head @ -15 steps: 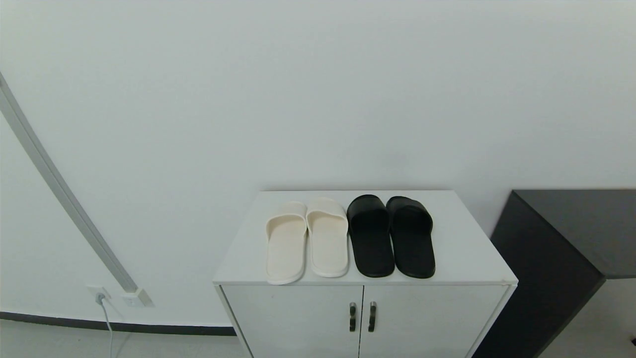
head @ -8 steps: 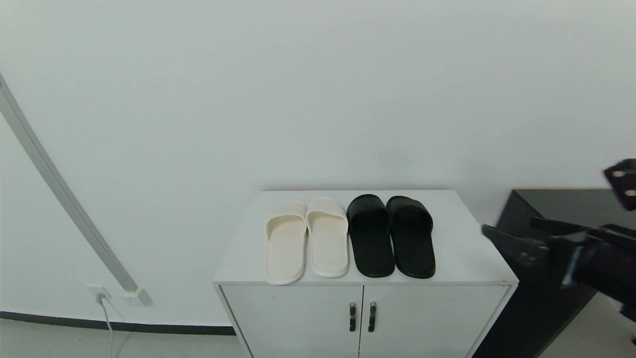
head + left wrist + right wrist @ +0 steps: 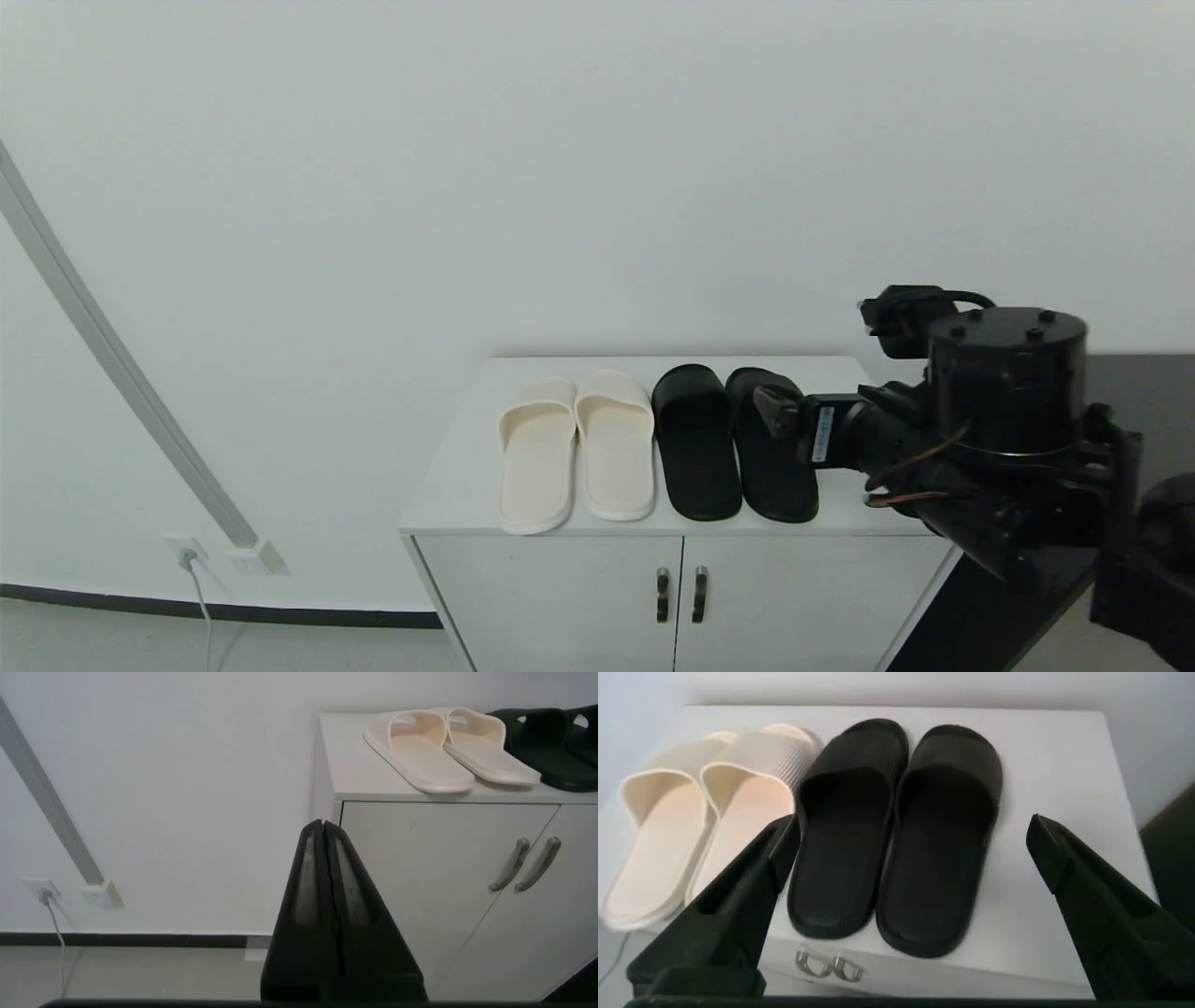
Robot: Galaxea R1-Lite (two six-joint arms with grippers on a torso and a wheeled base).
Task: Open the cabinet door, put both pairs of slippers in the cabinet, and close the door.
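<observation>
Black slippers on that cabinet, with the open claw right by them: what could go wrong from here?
The cabinet doors are shut, so if the open right gripper takes the black slippers first, it may have nowhere to put them. The white slippers lie close alongside, heels at the top's front edge; a sideways nudge might knock one off.

Black right arm (image 3: 990, 509), screw-topped cylindrical joint (image 3: 1008, 383)
</observation>
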